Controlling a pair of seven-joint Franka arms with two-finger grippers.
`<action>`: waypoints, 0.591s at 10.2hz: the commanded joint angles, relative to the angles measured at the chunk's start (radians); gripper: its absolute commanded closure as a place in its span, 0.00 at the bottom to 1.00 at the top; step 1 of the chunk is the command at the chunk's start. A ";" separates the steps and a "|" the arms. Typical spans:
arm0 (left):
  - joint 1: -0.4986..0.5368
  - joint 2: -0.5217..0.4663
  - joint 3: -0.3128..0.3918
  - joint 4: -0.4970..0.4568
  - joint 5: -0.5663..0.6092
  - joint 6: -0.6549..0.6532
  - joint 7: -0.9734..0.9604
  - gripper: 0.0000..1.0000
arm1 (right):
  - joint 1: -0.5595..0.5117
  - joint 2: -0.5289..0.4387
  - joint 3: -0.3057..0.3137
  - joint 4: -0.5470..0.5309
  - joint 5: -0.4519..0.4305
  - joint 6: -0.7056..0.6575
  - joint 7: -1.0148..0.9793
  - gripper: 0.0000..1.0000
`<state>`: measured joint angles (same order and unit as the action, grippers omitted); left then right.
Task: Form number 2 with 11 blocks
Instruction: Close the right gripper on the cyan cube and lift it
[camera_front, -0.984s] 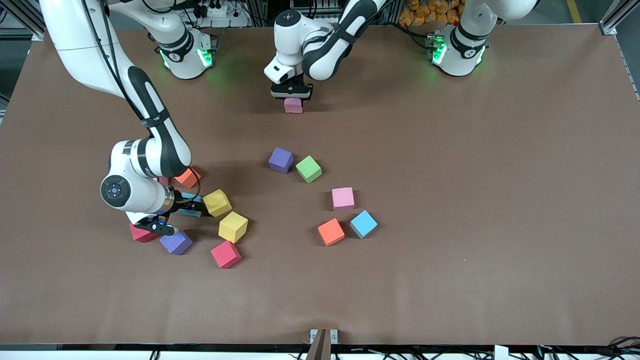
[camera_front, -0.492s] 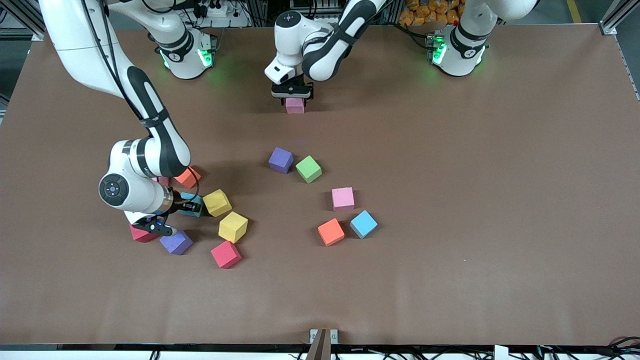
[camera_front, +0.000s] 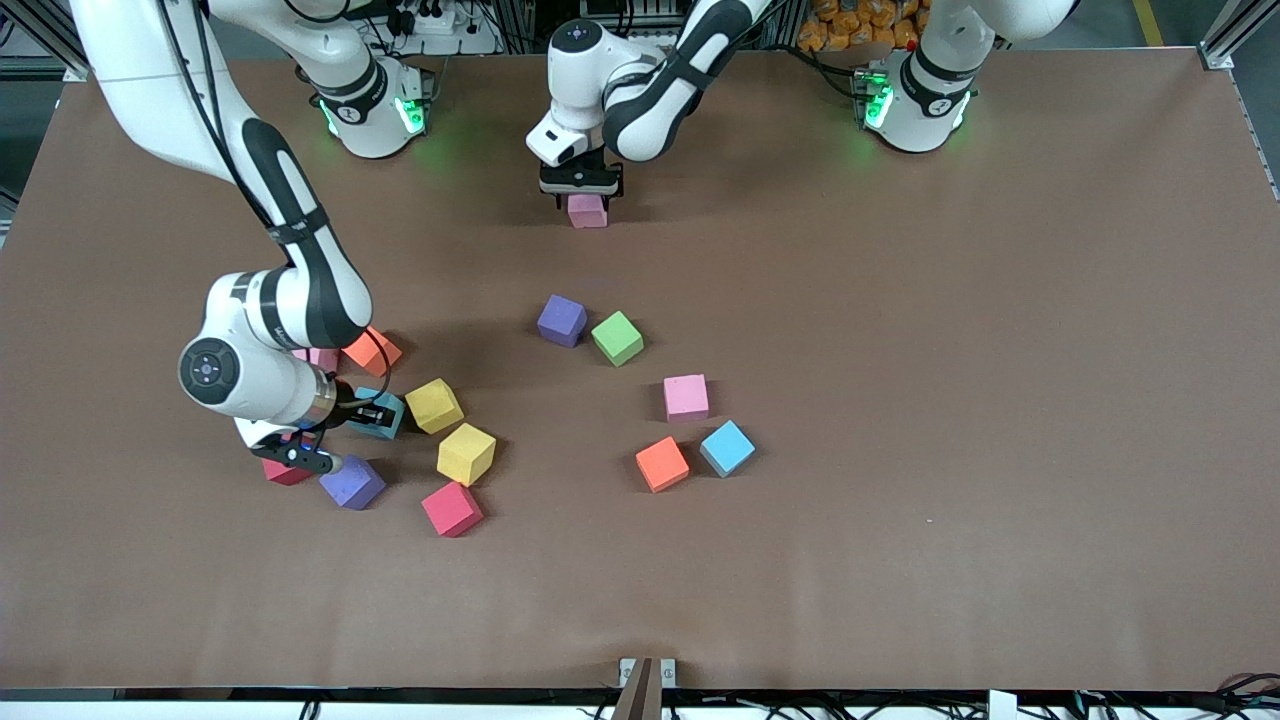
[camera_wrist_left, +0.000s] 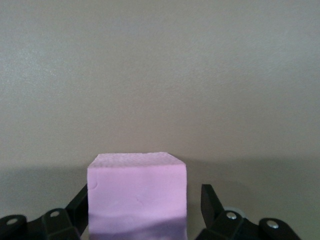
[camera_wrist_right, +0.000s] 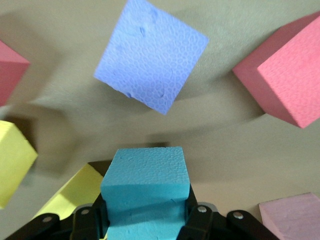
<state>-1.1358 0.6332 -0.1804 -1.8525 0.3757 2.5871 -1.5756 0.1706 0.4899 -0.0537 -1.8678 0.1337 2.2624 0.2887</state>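
Pitted blue foam cube (camera_wrist_right: 146, 192), hand-clamped (camera_wrist_right: 145, 220)

We see a wide table covered in matte brown paper (camera_front: 900, 560) (evenly lit), with grey aluminium frame posts (camera_front: 1228, 40) standing at its corners.

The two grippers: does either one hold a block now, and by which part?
The right gripper holds a light blue cube by two opposite side faces. The left gripper is open around a pink cube on the table, not gripping it.
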 joint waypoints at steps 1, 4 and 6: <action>0.005 -0.042 -0.007 -0.014 0.025 -0.011 -0.030 0.08 | -0.005 -0.083 0.006 -0.004 0.014 -0.082 -0.008 1.00; 0.005 -0.050 -0.007 -0.016 0.025 -0.033 -0.023 0.08 | 0.042 -0.128 0.009 0.009 0.018 -0.113 0.010 1.00; 0.007 -0.065 -0.010 -0.023 0.025 -0.033 -0.015 0.08 | 0.065 -0.134 0.009 0.012 0.026 -0.116 0.015 1.00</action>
<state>-1.1357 0.6051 -0.1815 -1.8529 0.3757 2.5699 -1.5757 0.2171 0.3738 -0.0425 -1.8512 0.1394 2.1605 0.2919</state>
